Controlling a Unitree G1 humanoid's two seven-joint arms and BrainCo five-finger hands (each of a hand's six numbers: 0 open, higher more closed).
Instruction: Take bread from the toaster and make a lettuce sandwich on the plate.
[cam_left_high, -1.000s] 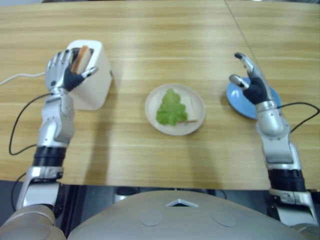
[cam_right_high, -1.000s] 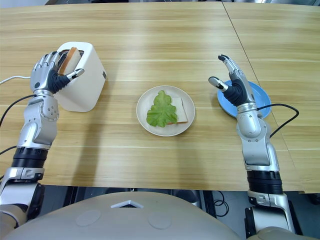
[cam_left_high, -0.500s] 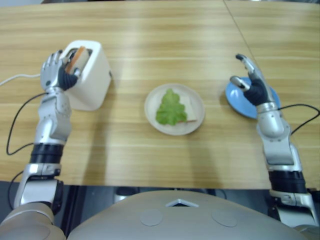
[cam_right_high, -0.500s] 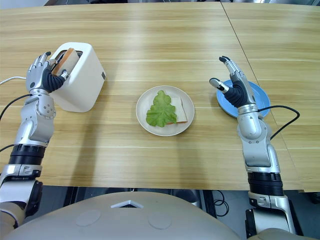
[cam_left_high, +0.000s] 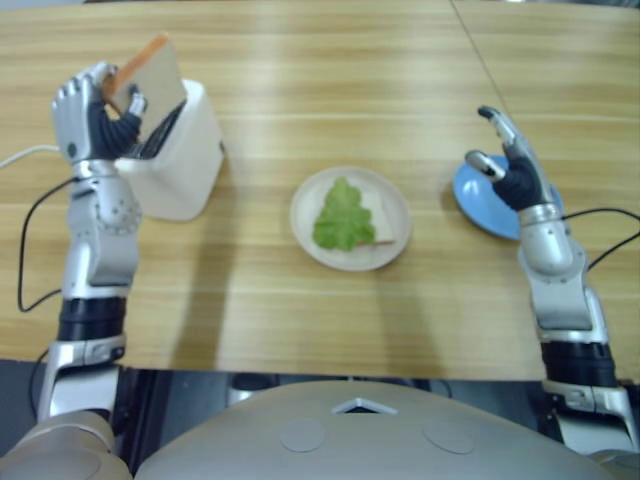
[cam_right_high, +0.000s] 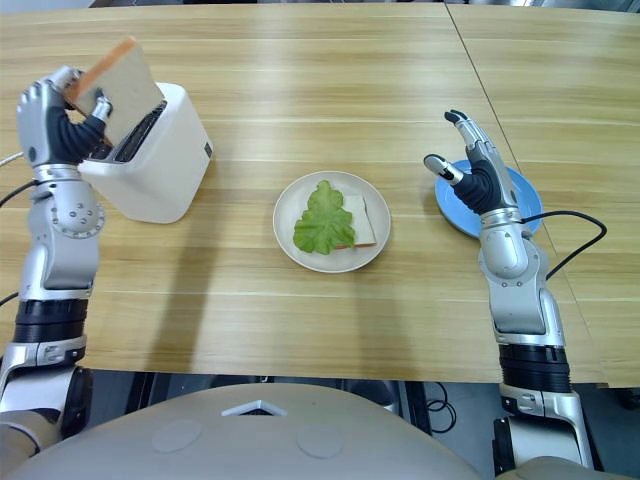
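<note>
Pulled the tan square bread slice (cam_right_high: 118, 75) up out of the white boxy toaster (cam_right_high: 165, 165) within the last second. Was seated in the slot, now clear of it, up over the toaster's far-left corner. Gripping it by the lower left edge with the closed left hand (cam_right_high: 50, 120). Means extraction looks done. Next, probably, a carry across the wooden table (cam_right_high: 300, 90) to the round cream plate (cam_right_high: 372, 255). Already stacked there: a flat white bread slice (cam_right_high: 364, 225) under a green lettuce leaf (cam_right_high: 322, 218), offset to its left. So only needs the top slice.

Held tilted, not flat: broad face toward the camera, orange crust edge rising from near the hand up toward the far right. Near square, so no strong long axis. Will need levelling before set-down.

Holding nothing with the right hand (cam_right_high: 475, 175): fingers spread, parked over the left rim of the small blue plate (cam_right_high: 515, 205), roughly where it was.
</note>
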